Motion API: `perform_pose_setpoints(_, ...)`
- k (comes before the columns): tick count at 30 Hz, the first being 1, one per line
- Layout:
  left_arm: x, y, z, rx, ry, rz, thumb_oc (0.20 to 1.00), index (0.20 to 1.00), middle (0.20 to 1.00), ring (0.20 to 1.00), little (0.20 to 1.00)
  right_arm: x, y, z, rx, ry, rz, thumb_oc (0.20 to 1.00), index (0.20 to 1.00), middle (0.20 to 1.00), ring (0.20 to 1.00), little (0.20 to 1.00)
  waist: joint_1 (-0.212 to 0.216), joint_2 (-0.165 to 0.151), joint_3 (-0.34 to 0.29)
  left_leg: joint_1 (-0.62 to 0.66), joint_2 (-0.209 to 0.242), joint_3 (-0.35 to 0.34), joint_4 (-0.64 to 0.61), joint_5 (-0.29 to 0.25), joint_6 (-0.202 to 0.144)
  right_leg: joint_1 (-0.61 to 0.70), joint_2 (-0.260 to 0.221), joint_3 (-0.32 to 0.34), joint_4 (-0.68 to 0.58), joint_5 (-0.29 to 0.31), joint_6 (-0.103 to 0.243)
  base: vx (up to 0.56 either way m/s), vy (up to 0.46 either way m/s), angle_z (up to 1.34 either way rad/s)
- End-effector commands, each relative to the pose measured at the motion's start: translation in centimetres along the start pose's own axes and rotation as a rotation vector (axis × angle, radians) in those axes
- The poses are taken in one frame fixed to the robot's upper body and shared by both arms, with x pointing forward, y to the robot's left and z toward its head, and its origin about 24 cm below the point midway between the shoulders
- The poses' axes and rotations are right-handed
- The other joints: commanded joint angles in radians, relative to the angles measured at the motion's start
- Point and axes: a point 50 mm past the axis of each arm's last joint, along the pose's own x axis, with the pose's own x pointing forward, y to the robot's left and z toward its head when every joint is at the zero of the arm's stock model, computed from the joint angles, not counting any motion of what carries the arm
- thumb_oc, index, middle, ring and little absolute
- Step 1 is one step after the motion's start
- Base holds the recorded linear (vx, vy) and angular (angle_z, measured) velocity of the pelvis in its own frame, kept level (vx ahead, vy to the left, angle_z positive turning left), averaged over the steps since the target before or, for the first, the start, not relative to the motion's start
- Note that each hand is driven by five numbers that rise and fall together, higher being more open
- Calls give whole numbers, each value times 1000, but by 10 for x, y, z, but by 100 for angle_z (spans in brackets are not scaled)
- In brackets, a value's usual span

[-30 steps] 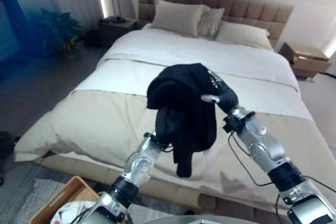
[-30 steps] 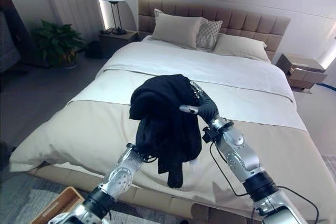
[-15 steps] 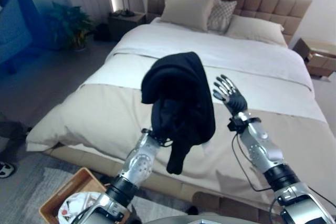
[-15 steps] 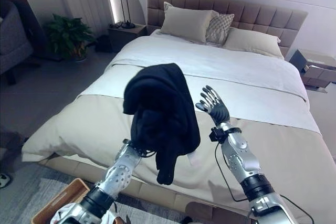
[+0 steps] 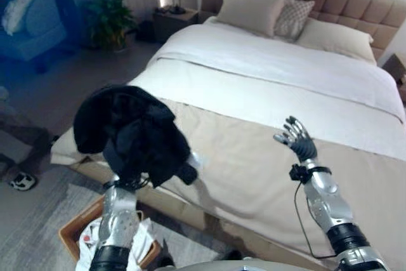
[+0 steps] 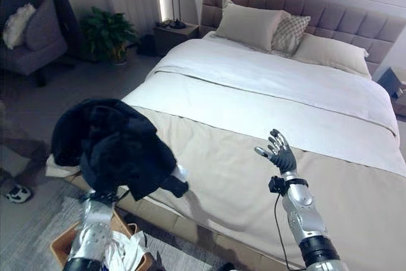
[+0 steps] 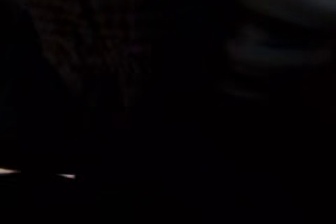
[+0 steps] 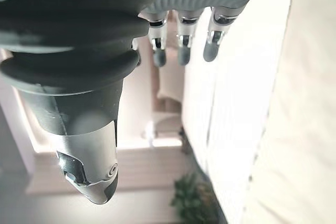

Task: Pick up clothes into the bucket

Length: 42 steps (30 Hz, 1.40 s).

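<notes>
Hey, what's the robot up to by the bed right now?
It is clearing clothes. A black garment is bunched over the raised left arm, covering the left hand, and hangs above a basket on the floor that already holds light clothes. The right hand is open and empty over the bed.

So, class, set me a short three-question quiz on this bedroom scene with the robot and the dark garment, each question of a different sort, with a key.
1. True or false: the black garment lies flat on the bed.
2. Which hand is raised with straight fingers over the bed: A left hand, B right hand?
3. Fill in: below the garment stands a wooden ____ on the floor, with light clothes in it.

Key: 1 false, it hangs draped over the left arm's end; 2 B; 3 basket.
</notes>
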Motion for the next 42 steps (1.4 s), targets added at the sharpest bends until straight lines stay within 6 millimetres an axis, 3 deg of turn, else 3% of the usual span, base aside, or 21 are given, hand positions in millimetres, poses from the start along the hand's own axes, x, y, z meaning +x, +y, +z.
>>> perform_pose_setpoints(1, 14, -22, 43, 193, -208, -116, 200, 200, 200, 200, 200, 13, 17, 23, 32, -143, 62, 1000, 1000, 1000, 1000, 1000, 13, -61, 0, -26, 5, -88, 113, -97, 20, -30, -98, -23, 173, -54, 57, -176, -83, 24)
perform_pose_setpoints(3, 20, -22, 58, 337, -267, -101, 200, 200, 200, 200, 200, 14, 27, 28, 61, -168, 103, 1000, 1000, 1000, 1000, 1000, 55, -68, 49, -95, 5, -152, 141, -83, 11, -48, -102, -86, 213, -74, 46, -237, -114, 46)
perform_pose_setpoints(8, 29, -16, 65, 396, -309, -23, 200, 200, 200, 200, 200, 8, 31, 41, 23, -225, 164, 1000, 1000, 1000, 1000, 1000, 118, -55, 137, -236, -17, -282, 182, -35, -6, -87, -102, -229, 258, -107, 22, -181, -82, 91)
perform_pose_setpoints(10, 32, -14, 68, 406, -323, 1, 200, 200, 200, 200, 200, 6, 30, 44, 18, -237, 176, 1000, 1000, 1000, 1000, 1000, 125, -54, 161, -278, -17, -324, 216, -50, -16, -109, -99, -235, 292, -132, 30, -109, -88, 94)
perform_pose_setpoints(12, 37, -19, 68, 391, -335, -9, 200, 200, 200, 200, 200, 5, 27, 48, 13, -253, 170, 1000, 1000, 1000, 1000, 1000, 122, -52, 182, -324, -26, -313, 275, -65, -14, -127, -119, -251, 314, -135, 33, -84, 88, 46)
perform_pose_setpoints(13, 42, -23, 65, 379, -332, -16, 200, 200, 200, 200, 200, 1, 22, 51, -13, -260, 173, 1000, 1000, 1000, 1000, 1000, 93, -41, 192, -354, -28, -243, 354, -109, 1, -156, -163, -277, 363, -148, 25, -43, 275, 51)
perform_pose_setpoints(16, 46, -26, 67, 357, -356, -4, 200, 200, 200, 200, 200, -1, 24, 53, -28, -267, 186, 1000, 1000, 1000, 1000, 1000, 77, -25, 210, -382, -28, -225, 358, -121, 8, -217, -201, -245, 464, -175, 23, -32, 175, 60)
perform_pose_setpoints(18, 53, -36, 70, 337, -385, -23, 200, 200, 200, 200, 200, -4, 23, 56, -10, -284, 190, 1000, 1000, 1000, 1000, 1000, 70, -36, 240, -450, -55, -247, 429, -134, 14, -257, -224, -236, 533, -198, 12, -68, 49, 17)
perform_pose_setpoints(20, 62, -47, 70, 313, -396, -39, 200, 200, 200, 200, 200, -5, 24, 56, -5, -287, 186, 1000, 1000, 1000, 1000, 1000, 42, -43, 263, -500, -74, -278, 465, -143, 21, -309, -223, -167, 587, -216, 17, -34, -34, 42)
perform_pose_setpoints(21, 62, -48, 70, 313, -397, -39, 200, 200, 200, 200, 200, -5, 24, 56, -5, -288, 185, 1000, 1000, 1000, 1000, 1000, 43, -43, 260, -507, -75, -278, 470, -145, 21, -315, -224, -165, 591, -218, 17, -112, -40, 86)
perform_pose_setpoints(22, 70, -59, 72, 311, -412, -66, 200, 200, 200, 200, 200, -9, 22, 55, -23, -287, 186, 1000, 1000, 1000, 1000, 1000, 4, -46, 269, -565, -89, -292, 474, -117, 25, -361, -191, -22, 541, -193, 26, -102, -2, 93)
perform_pose_setpoints(23, 70, -59, 71, 310, -412, -66, 200, 200, 200, 200, 200, -9, 22, 56, -23, -287, 185, 1000, 1000, 1000, 1000, 1000, 5, -46, 265, -569, -88, -290, 474, -116, 25, -366, -190, -21, 540, -192, 26, -154, 41, 108)
perform_pose_setpoints(24, 75, -62, 82, 323, -461, -56, 200, 200, 200, 200, 200, -7, 26, 57, -21, -292, 209, 1000, 1000, 1000, 1000, 1000, -2, -61, 289, -586, -78, -279, 464, -136, 14, -401, -166, 28, 529, -215, 24, -119, 61, 61)
perform_pose_setpoints(27, 83, -64, 98, 319, -523, -24, 200, 200, 200, 200, 200, -1, 35, 60, -3, -307, 226, 1000, 1000, 1000, 1000, 1000, 8, -89, 314, -618, -62, -265, 433, -108, 11, -464, -161, 30, 530, -205, 25, -133, 36, -35)
perform_pose_setpoints(28, 86, -70, 109, 310, -568, -11, 200, 200, 200, 200, 200, 1, 41, 61, 11, -316, 235, 1000, 1000, 1000, 1000, 1000, 15, -112, 335, -640, -53, -258, 425, -90, 10, -499, -167, 17, 528, -188, 32, -36, -8, -44)
perform_pose_setpoints(31, 95, -84, 128, 307, -649, -11, 200, 200, 200, 200, 200, 4, 46, 66, 27, -339, 239, 1000, 1000, 1000, 1000, 1000, 20, -137, 375, -703, -50, -261, 455, -99, 4, -551, -186, -2, 553, -184, 55, -69, -9, -15)
perform_pose_setpoints(37, 106, -96, 146, 308, -715, 26, 200, 200, 200, 200, 200, 2, 44, 64, 53, -346, 208, 1000, 1000, 1000, 1000, 1000, -6, -146, 399, -818, -63, -269, 477, -98, 0, -642, -209, -29, 584, -183, 64, -12, 4, 8)
perform_pose_setpoints(42, 118, -110, 175, 370, -795, 33, 200, 200, 200, 200, 200, 4, 51, 65, 92, -358, 225, 1000, 1000, 1000, 1000, 1000, -34, -168, 399, -889, -57, -257, 460, -91, 5, -719, -208, -16, 553, -149, 79, 18, 11, 1)
